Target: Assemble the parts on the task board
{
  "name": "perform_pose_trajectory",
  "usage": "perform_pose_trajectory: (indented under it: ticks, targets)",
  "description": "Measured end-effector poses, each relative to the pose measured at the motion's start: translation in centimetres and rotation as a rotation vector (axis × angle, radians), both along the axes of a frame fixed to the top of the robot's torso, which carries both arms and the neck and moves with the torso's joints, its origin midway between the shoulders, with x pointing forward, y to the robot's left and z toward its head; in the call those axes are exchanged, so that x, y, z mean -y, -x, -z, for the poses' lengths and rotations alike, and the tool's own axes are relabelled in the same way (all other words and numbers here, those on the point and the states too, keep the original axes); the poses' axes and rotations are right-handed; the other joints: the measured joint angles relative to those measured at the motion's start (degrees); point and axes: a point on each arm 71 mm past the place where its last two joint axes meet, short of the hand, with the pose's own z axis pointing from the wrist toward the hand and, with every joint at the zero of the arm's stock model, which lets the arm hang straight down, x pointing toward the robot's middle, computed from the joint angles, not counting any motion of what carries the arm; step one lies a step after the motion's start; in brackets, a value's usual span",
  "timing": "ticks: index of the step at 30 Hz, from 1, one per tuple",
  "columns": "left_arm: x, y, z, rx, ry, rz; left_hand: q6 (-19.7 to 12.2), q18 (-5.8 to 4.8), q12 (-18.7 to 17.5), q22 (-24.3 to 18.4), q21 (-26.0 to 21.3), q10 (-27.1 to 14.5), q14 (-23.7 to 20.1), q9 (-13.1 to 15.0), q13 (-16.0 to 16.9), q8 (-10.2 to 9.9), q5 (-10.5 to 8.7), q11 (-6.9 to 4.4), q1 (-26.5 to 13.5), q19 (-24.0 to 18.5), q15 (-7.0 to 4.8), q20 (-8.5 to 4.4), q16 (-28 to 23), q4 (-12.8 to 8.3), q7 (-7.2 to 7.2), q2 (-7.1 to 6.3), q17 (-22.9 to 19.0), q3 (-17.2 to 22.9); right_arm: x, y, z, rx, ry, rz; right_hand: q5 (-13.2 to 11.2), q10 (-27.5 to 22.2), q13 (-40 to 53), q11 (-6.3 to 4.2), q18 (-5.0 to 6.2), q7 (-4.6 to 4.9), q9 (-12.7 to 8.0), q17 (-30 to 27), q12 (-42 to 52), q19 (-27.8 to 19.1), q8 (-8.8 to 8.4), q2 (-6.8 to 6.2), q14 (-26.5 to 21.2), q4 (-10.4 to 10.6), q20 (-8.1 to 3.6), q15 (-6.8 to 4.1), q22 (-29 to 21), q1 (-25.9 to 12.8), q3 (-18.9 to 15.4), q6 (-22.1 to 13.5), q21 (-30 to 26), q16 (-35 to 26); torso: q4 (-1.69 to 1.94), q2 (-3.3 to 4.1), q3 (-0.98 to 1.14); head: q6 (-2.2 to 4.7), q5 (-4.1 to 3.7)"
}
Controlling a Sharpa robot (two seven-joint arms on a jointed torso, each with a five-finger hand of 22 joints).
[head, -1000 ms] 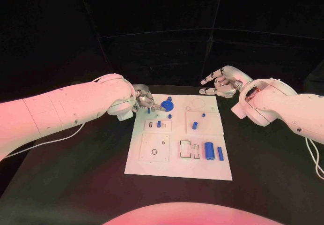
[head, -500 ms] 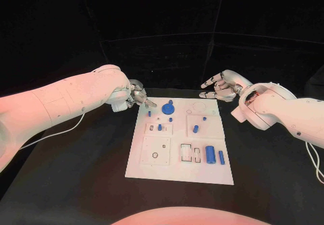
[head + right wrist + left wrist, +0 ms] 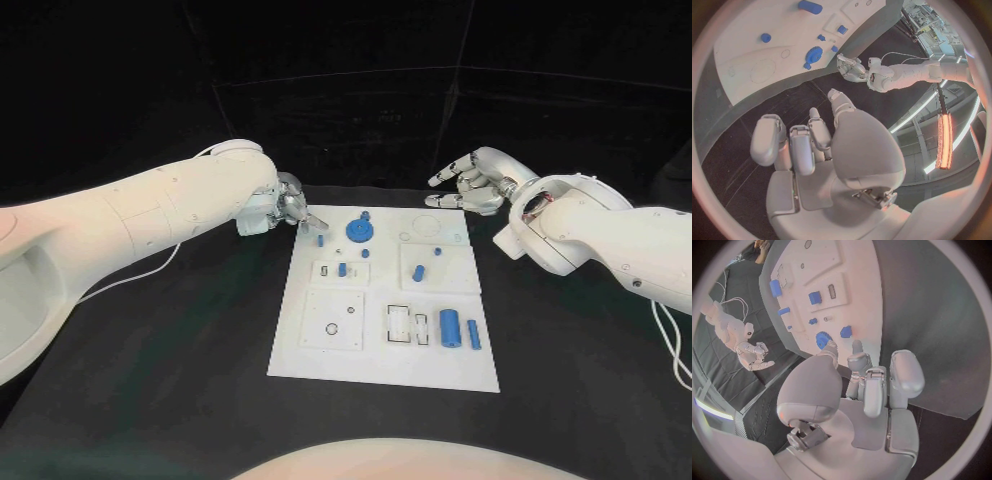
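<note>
Centrally, the task board [image 3: 387, 300] lay flat on the black table [image 3: 173, 360], its long side running away from the robot. At its far end sat a blue round part [image 3: 359, 232] with a knob on top, and just beside it, toward the board's left far corner, a small blue peg [image 3: 319, 239]. Further blue pieces stood in the middle rows, and two blue cylinders [image 3: 459, 328] lay side by side near the right edge, next to a row of rectangular slots. The left hand [image 3: 286, 207] hovered at the board's far left corner, close to the peg; in the left wrist view its fingers [image 3: 879, 385] were loosely curled with nothing between them, the tips above the round part and peg, so it held nothing. The right hand [image 3: 476, 181] hung off the far right corner, well apart from any part, fingers partly spread and holding nothing, as its own wrist view also showed. Judgement: the step in hand looked like picking the peg or the round part at the far left. To do it well, the left hand should come down squarely over the chosen piece, pinch it low without nudging its neighbour, and lift straight. Most of the assembly appeared undone.
</note>
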Motion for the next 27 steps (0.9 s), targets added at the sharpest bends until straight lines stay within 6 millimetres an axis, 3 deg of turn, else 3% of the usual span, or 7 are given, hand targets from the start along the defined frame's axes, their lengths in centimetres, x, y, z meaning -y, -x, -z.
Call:
perform_pose_trajectory:
  ticks: [10, 17, 27]
  targets:
    - [0.8, -0.1, 0.4, 0.001, -0.008, 0.016, 0.0, 0.00, 0.0, 0.1, 0.0, 0.0, 0.0, -0.2, -0.1, 0.0, 0.00, 0.00, -1.3, 0.0, 0.00, 0.00, 0.0, 1.2, 0.00, -0.25, 0.0, -1.8, -0.2, -0.1, 0.0, 0.000, -0.001, -0.002, 0.0, 0.0, 0.0, 0.00, 0.00, 0.00, 0.0, 0.0, 0.0, 0.0, 0.00, 0.00, 0.0, 0.0, 0.00, 0.00, 0.0, 0.0, 0.0, 0.0, 0.0, 0.0, 0.11, -0.08, -0.02, -0.20, -0.07]
    - [1.1, -0.1, 0.7, -0.002, -0.009, 0.024, 0.0, 0.01, 0.0, 0.2, 0.0, 0.2, 0.0, -0.2, -0.1, 0.0, 0.00, -0.21, -1.3, 0.2, 0.00, -0.21, 0.0, 0.8, 0.00, -0.24, 0.0, -2.2, -0.1, -0.2, 0.1, 0.001, 0.000, 0.001, 0.0, 0.0, 0.0, 0.00, 0.00, 0.00, 0.0, 0.0, 0.0, 0.0, 0.00, 0.00, 0.0, 0.0, 0.00, 0.00, 0.0, 0.0, 0.0, 0.0, 0.0, 0.0, 0.16, -0.12, -0.01, -0.33, -0.20]
    - [1.7, 0.0, 1.0, -0.014, -0.012, 0.037, 0.0, 0.01, 0.0, 0.4, 0.0, 0.2, 0.0, -0.4, -0.2, 0.0, 0.00, -0.21, 0.4, 0.2, -0.01, -0.21, 0.0, 0.4, 0.00, 1.45, 0.0, -2.6, -0.1, -0.3, 0.1, 0.002, 0.000, 0.001, 0.0, 0.0, 0.0, 0.00, 0.00, 0.00, 0.0, 0.0, 0.0, 0.0, 0.00, 0.00, 0.0, 0.0, 0.00, 0.00, 0.0, 0.0, 0.0, 0.0, 0.0, 0.0, 0.20, -0.12, 0.05, -0.51, -0.25]
